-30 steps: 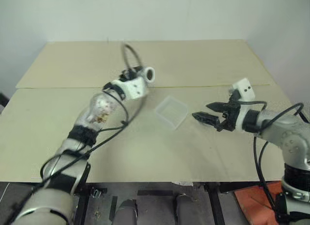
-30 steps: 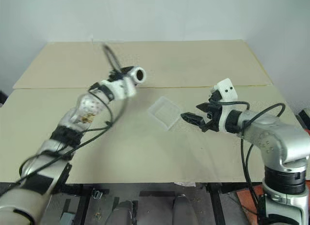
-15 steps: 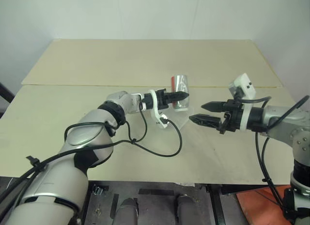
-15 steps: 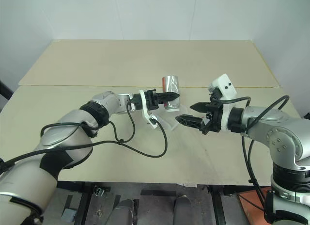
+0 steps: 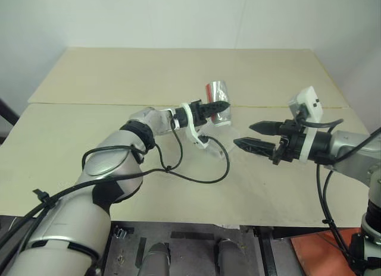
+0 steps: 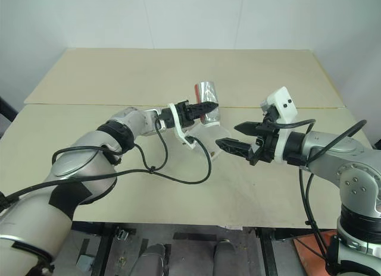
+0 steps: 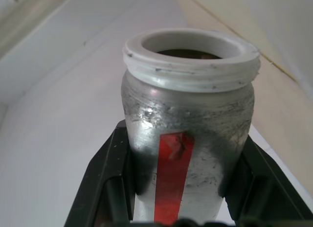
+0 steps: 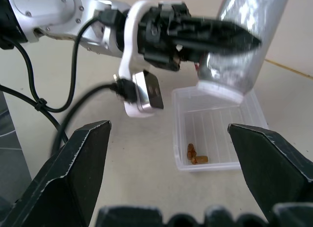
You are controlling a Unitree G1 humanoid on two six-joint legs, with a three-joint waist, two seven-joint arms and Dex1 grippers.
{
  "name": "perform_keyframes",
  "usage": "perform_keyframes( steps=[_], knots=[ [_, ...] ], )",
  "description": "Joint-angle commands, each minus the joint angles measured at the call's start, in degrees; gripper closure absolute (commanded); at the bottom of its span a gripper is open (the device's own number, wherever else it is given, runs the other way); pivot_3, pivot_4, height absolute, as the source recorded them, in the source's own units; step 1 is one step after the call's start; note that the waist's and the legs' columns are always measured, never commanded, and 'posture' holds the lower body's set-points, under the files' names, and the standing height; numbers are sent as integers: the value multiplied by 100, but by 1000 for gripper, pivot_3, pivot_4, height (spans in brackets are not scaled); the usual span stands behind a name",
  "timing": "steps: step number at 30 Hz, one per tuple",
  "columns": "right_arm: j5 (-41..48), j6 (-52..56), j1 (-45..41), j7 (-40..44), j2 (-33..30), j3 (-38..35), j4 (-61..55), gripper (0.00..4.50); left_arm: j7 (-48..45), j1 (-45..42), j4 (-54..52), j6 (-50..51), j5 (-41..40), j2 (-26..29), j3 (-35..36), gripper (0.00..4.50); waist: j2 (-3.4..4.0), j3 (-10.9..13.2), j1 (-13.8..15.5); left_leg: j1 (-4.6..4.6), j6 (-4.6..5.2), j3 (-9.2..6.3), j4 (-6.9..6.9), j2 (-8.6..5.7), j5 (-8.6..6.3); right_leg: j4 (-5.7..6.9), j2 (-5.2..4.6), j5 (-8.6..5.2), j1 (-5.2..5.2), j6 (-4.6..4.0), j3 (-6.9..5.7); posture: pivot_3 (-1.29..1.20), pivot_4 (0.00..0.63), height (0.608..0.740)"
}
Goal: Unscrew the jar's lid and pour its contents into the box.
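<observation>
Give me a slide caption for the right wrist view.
Left gripper tips the lidless jar over the box, brown bits already inside.

Pale beige table (image 5: 89,80), seam line across its middle; clear plastic box (image 8: 215,124) sits on it, brown bits (image 8: 194,154) inside.

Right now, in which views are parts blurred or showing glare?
Left wrist view: the jar is sharp, its scuffed wall shining softly; the table behind is out of focus. Right wrist view: the left claw and the jar are soft, and the box with the brown bits is fairly clear. Left eye view: evenly lit, glare on the jar.
</observation>
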Motion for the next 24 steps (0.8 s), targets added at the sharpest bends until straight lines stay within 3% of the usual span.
perform_keyframes(
  steps=[1, 3, 5, 7, 10, 16, 19, 24],
  knots=[
    [-52, -324, 66, 35, -118, -70, -151, 48, -1114, 179, -128, -845, -1533, 315, 1181, 2579, 1, 0, -12, 1, 0, 0, -1, 1, 0, 0, 0, 0, 0, 0, 0, 0, 150, 740],
    [-80, -414, 100, 65, -134, -54, -136, 48, -2084, 435, -234, -1058, -2510, 421, 1930, 2579, 2, -1, -17, 4, -1, 0, 0, 1, 0, 0, 0, 0, 1, 0, 0, 0, 150, 740],
    [-123, -557, 160, 130, -158, -31, -137, 48, -3516, 831, -523, -898, -3978, 414, 2943, 2579, 4, -3, -17, 7, -2, 1, 0, 1, 1, 3, 0, 0, 4, 0, 0, 0, 150, 740],
    [-160, -671, 206, 171, -170, 6, -119, 48, -4947, 1276, -1129, -121, -5472, 317, 3908, 2579, 4, -2, -34, 5, -18, 1, 0, 2, 10, 3, 0, 1, 4, -1, 0, 0, 150, 740],
    [-210, -826, 242, 224, -153, 65, -98, 48, -6109, 1855, -2084, 1193, -6621, 357, 4691, 2579, 4, -2, -75, 5, -27, -1, 2, 2, 15, 9, -1, 1, 5, -1, -1, 0, 150, 740],
    [-288, -968, 184, 234, -142, 176, 2, 48, -6732, 2906, -3896, 3752, -7921, 314, 5622, 2579, 5, -3, -191, 14, -18, -5, 4, 2, 10, 13, -1, 1, 13, -1, 0, 0, 150, 740],
    [-319, -1021, 197, 254, -159, 214, 39, 48, -6890, 3454, -4577, 4300, -8118, 270, 5705, 2579, 6, -4, -204, 20, -6, -5, 4, 2, 4, 15, 0, 1, 16, -2, 0, 0, 150, 740],
    [-347, -1065, 178, 286, -169, 253, 83, 48, -6644, 4055, -5095, 4344, -7998, 20, 5704, 2579, 6, -4, -181, 24, -7, -5, 4, 2, 5, 13, 0, 2, 19, -4, 0, 0, 150, 740]
  ],
)
